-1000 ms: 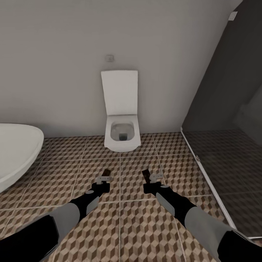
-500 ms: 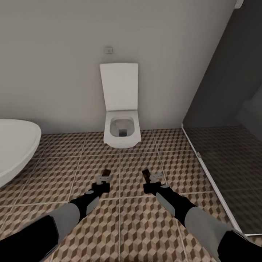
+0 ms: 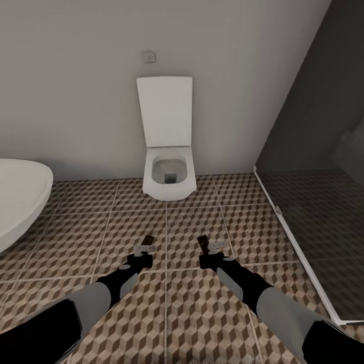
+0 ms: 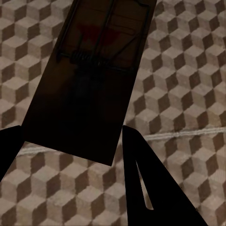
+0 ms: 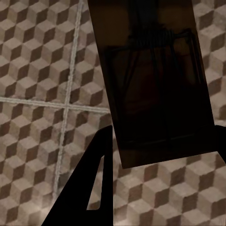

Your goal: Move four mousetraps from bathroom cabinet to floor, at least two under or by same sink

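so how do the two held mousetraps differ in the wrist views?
The left gripper holds the left mousetrap, whose reddish spot shows beside its wire coil. The right gripper holds the right mousetrap, where no red can be made out, just dark wire. The left board tilts one way across its picture, the right the other. Both are dark flat boards gripped at one end above the bathroom floor.

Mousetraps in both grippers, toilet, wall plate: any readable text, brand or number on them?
None readable.
Left gripper's mousetrap: dark board, wire, red spot, no lettering.
Right gripper's mousetrap: dark board and wire, no lettering.
Toilet: plain white.
Wall plate: too small and blurred to tell.
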